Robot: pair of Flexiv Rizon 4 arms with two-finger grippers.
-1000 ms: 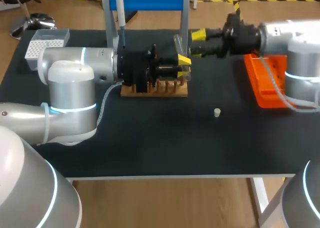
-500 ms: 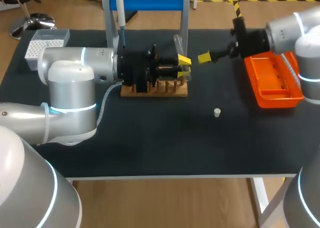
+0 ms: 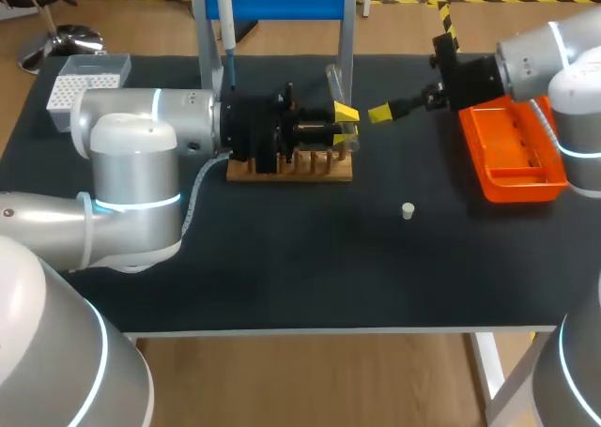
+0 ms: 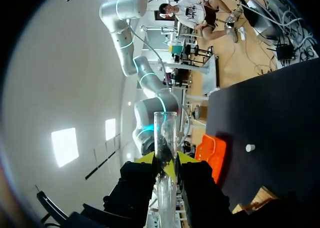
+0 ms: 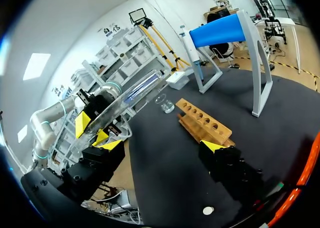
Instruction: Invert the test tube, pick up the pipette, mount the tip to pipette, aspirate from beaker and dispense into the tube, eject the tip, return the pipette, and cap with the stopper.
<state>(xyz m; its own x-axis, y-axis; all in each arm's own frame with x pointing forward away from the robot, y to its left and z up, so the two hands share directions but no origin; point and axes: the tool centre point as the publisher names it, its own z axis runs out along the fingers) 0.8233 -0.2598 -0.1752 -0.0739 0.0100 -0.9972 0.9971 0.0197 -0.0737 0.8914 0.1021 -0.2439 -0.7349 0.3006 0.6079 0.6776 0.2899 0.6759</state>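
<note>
My left gripper point(image 3: 344, 127) hovers over the wooden rack point(image 3: 293, 167), shut on the clear test tube point(image 3: 334, 80). In the left wrist view the test tube point(image 4: 165, 133) sticks out past the yellow fingertips point(image 4: 145, 158). From the right wrist view the left gripper point(image 5: 97, 128) holds the tube point(image 5: 132, 93) tilted, nearly level. My right gripper point(image 3: 380, 114) stands open and empty, a little to the right of the tube. The pipette point(image 3: 225, 19) hangs on the blue stand point(image 3: 282, 0). A small white stopper point(image 3: 408, 211) lies on the mat. A glass beaker point(image 5: 165, 105) stands to the left of the rack point(image 5: 204, 121).
An orange tray point(image 3: 515, 155) sits at the right under my right arm. The white tip box point(image 3: 84, 84) stands at the back left. The stand's grey legs point(image 3: 349, 33) rise just behind the rack. The black mat's front half holds only the stopper.
My right gripper has come down a little and turned its wrist. My left arm and the tube have not moved.
</note>
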